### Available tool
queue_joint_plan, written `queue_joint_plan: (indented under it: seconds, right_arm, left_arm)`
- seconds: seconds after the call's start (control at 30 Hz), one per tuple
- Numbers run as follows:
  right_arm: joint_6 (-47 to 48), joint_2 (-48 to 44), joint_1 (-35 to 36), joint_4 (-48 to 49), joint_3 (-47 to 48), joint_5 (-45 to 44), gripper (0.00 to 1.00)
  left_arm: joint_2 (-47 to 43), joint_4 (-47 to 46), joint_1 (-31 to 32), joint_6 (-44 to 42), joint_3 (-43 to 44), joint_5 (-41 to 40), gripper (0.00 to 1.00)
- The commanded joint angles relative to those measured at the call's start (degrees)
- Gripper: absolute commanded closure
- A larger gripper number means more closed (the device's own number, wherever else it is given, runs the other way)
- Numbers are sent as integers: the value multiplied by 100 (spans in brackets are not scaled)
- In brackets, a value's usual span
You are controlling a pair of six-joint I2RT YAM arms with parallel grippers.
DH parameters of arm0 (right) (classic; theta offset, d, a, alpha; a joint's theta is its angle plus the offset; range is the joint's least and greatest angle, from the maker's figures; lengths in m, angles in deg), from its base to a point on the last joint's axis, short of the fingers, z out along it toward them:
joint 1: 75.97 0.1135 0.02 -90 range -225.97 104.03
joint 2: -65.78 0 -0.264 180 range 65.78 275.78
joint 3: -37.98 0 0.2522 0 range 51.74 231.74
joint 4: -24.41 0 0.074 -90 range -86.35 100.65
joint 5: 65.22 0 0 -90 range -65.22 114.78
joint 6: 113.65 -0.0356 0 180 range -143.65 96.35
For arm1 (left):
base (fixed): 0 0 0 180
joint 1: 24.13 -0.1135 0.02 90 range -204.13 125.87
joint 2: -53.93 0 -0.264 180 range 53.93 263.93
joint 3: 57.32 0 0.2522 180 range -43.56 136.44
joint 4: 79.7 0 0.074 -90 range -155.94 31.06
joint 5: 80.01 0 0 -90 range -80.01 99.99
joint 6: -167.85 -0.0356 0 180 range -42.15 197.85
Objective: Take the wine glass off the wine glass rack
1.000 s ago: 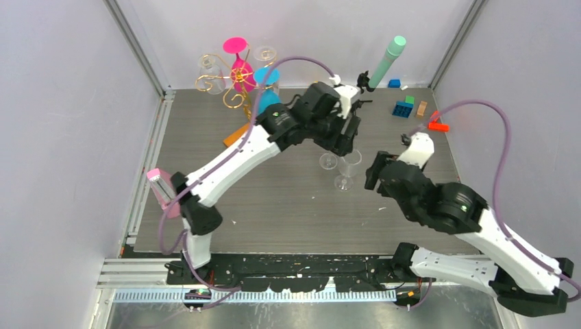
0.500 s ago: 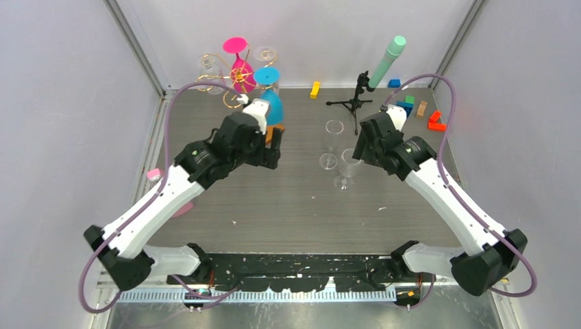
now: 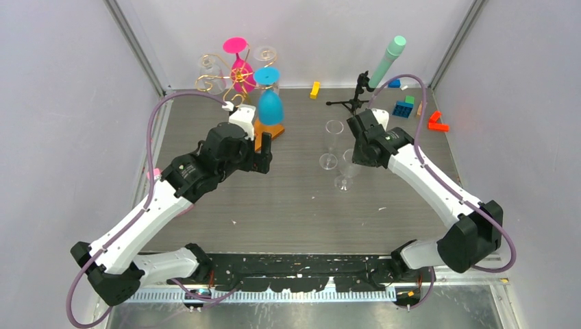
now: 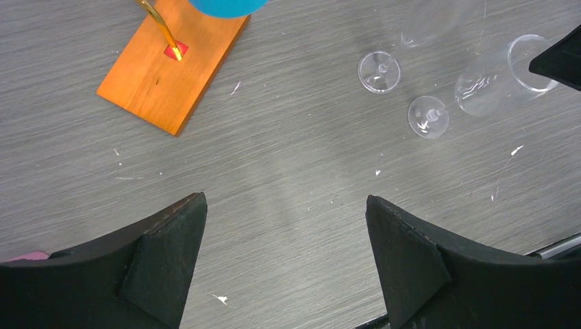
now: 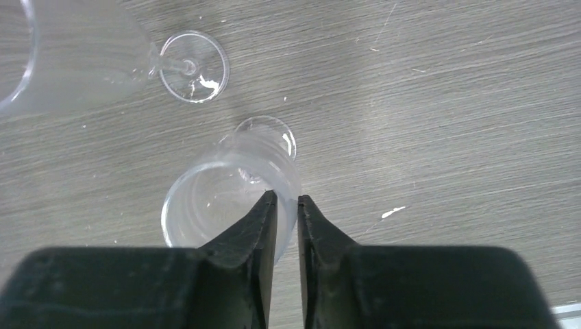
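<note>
The wine glass rack [image 3: 226, 82], a gold wire tree on an orange base [image 3: 268, 131], holds a pink wine glass [image 3: 240, 65], a blue one [image 3: 269, 103] and two clear ones [image 3: 207, 65]. Two clear wine glasses stand on the table, one farther back [image 3: 334, 140] and one nearer [image 3: 346, 168]. My right gripper [image 5: 286, 197] is shut on the nearer glass [image 5: 226, 199], pinching its rim with one finger inside the bowl and one outside. My left gripper [image 4: 286, 205] hangs open over bare table, just near of the orange base [image 4: 171, 68], holding nothing.
A black tripod stand [image 3: 353, 103] and a mint cylinder [image 3: 387, 60] are behind the right arm. A yellow block [image 3: 314, 89] lies at the back middle, and coloured bricks [image 3: 404, 107] and a red piece [image 3: 436, 123] lie at the back right. A pink object [image 3: 152, 175] sits at the left edge.
My left arm has drawn back leftward from the clear glasses to the rack's base and opened wider. My right arm has reached in and closed its fingers on the nearer clear glass's rim.
</note>
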Motion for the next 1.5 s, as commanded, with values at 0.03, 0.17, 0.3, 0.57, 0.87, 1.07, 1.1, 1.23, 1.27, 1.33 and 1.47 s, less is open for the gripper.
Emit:
queue_joint_plan:
  seconds: [0.03,0.17,0.3,0.57,0.87,1.07,1.1,1.23,1.27,1.33,1.47]
  right_arm:
    - [166,222,-135,134,327,-503,95]
    - [262,406,-244,134,632,-624,100]
    - [382,601,-373,156,953,-737,100]
    - [584,1077,-708,377,1230,-560,100]
    - [673,1341,-847,422,1464,-445,67]
    - [694,1106,-858,418,1709,-356,51]
    - [704,997,-859,415,1721,-348,50]
    - [700,589,-859,422,1678,-273,48]
    - [701,429,-859,424,1653,-228,48]
    - [699,168,-859,426,1544,-128,48]
    - [645,-453,-859,584,1188,320,48]
  left_arm:
    - [-91,-230,-35,-91,-20,-47,11]
    - [-181,-220,-35,-130,-77,-127,10]
    - [-248,-224,-35,-174,-138,-220,9]
    - [-293,-204,-44,-288,-144,-397,6]
    - [-268,-366,-158,-381,-126,-430,0]
    - [-79,-439,-559,-531,321,-165,0]
    - [-49,-473,-622,-500,381,-62,0]
    - [117,-625,-917,-369,698,409,0]
    - [193,-641,-1020,-346,802,572,0]
    - [321,-676,-1281,-228,1046,951,0]
    - [577,-958,-1852,168,1492,1650,1]
